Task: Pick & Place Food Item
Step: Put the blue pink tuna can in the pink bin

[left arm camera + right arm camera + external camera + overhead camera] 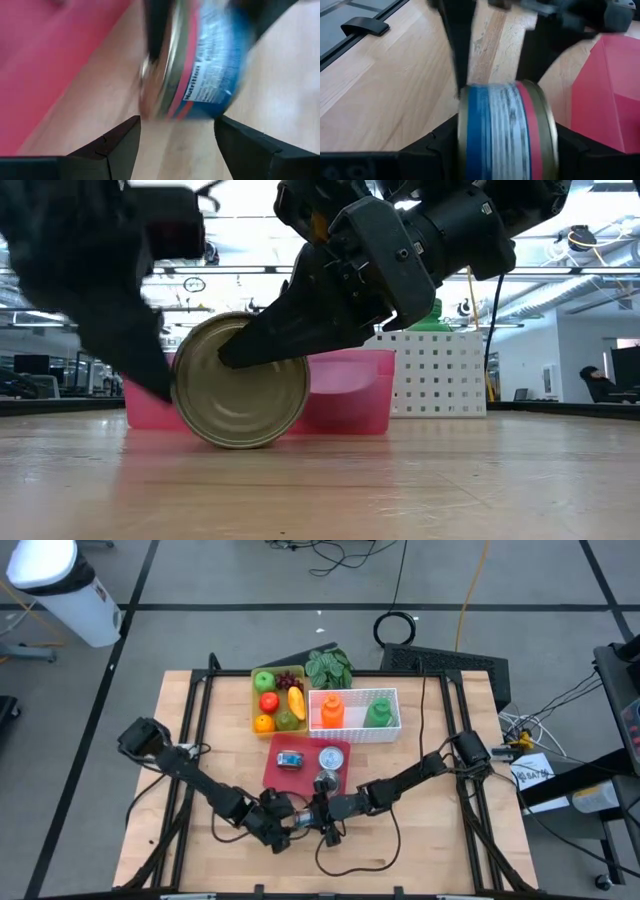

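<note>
Standing on edge on the worktop (pixel 420 490), a blue-labelled can (pixel 240 382) reading "Nutrition" is clamped in the right gripper (pixel 507 137) jaws; left gripper (pixel 177 137) jaws stand apart beside it.

We can't read the blue-and-red labelled metal can (pixel 200 65) in the left wrist view: motion-blurred, top cut off by pic edge. Low view: dark right gripper (pixel 262 342) covers pt of the can's upper rim; pink plastic tray (pixel 350 390) mostly hidden behind.
</note>
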